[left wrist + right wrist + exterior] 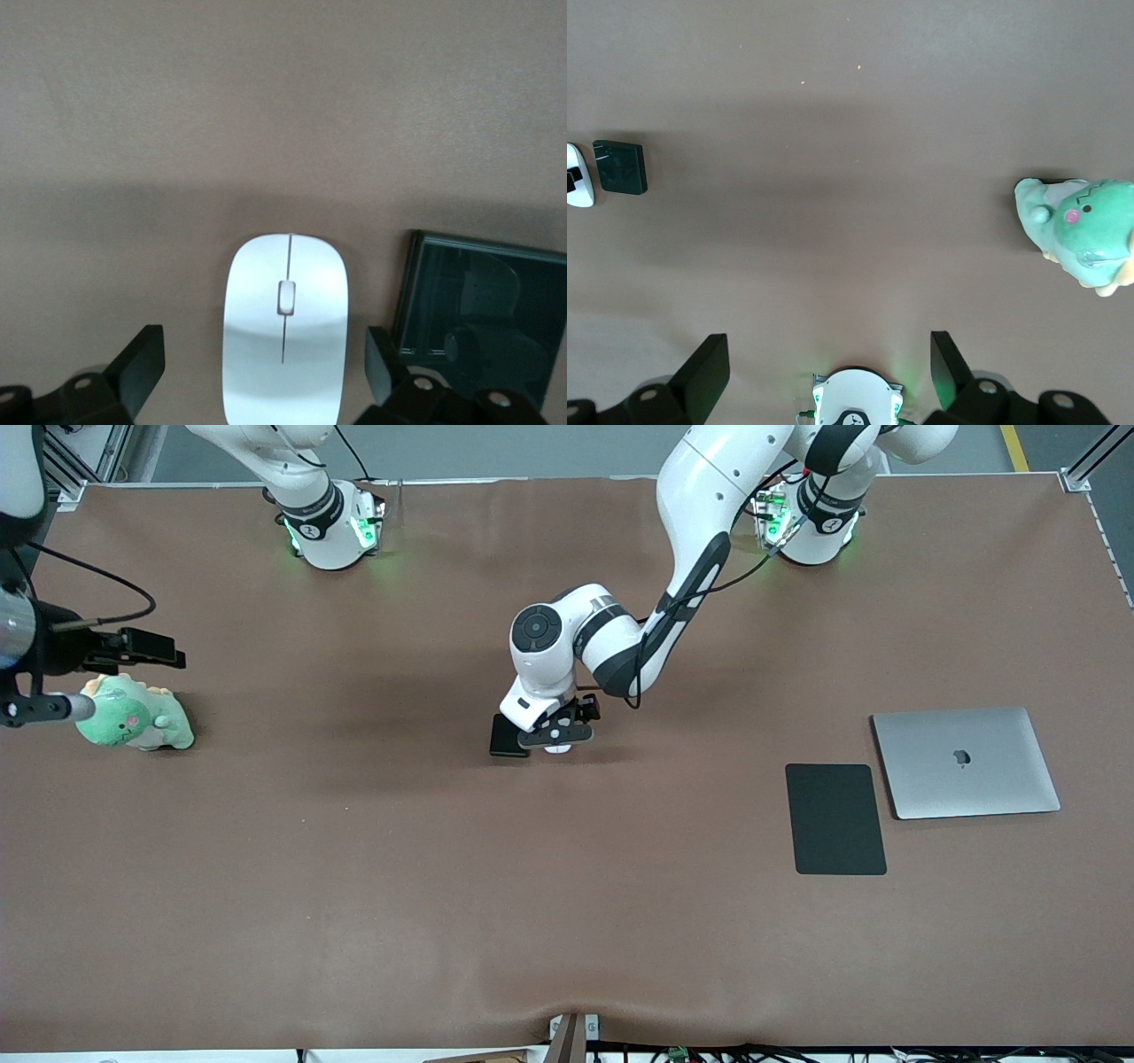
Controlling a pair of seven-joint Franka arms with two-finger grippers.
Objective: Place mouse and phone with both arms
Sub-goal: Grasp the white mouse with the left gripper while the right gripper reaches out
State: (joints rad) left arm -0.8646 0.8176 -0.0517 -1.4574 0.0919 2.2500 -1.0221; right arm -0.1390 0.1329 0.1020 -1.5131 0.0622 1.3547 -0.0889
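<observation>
Brown matte cloth-covered table [354,886], slightly wrinkled along the edge nearest the front camera. Two white jointed arms with black bands: left arm [682,567] reaches from its green-lit base down to the table centre; right arm [301,478] waits, mostly out of the front view, with its wrist high over its own end of the table. Silver closed laptop [966,762], smooth metal lid with a dark logo, lies flat toward the left arm's end. Flat black rectangular mouse pad [835,818], matte with rounded corners, sits just beside the laptop, nearer the front camera, not touching it. Green plush dinosaur toy [133,713], soft fuzzy fabric with a pink cheek, is toward the right arm's end. Left gripper [266,372] is low over the small white oval mouse [285,328], jaws spread wide with one black finger on each side of the shell and a visible gap on both sides, so released, not gripping. Mouse is glossy plastic with a thin grey centre line and a small scroll wheel, flat on the cloth at table centre. Small black rounded-corner phone [483,323], glossy reflective face, lies flat just beside the mouse on the right arm's side, apart from it. Right gripper [831,376] hangs with jaws spread over bare cloth, holding nothing.
</observation>
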